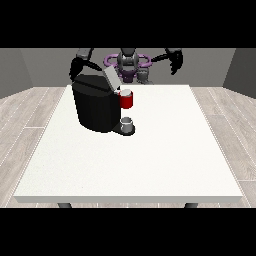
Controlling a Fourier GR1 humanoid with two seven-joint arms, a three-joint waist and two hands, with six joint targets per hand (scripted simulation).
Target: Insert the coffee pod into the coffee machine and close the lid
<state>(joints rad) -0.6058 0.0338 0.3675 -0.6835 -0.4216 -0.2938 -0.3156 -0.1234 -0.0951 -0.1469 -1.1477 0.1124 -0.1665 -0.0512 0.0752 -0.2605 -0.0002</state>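
A black coffee machine (pixel 95 107) stands on the left half of the white table (pixel 150 160). Its grey lid (pixel 111 77) is tilted up and open. The machine's red holder (pixel 127 101) has the pale coffee pod in its top, and a small grey cup (pixel 128 123) sits on the base below it. A small grey cylinder (pixel 144 76) shape beyond the table's far edge is part of the robot's body. The hand at the view's left (pixel 76 67) hovers just behind the machine's top. The hand at the view's right (pixel 175 62) is raised above the far edge, holding nothing, its fingers hanging relaxed.
The robot's grey and purple torso (pixel 128 62) is behind the far edge. Wooden floor surrounds the table, and bare white tabletop stretches to the right of and in front of the machine.
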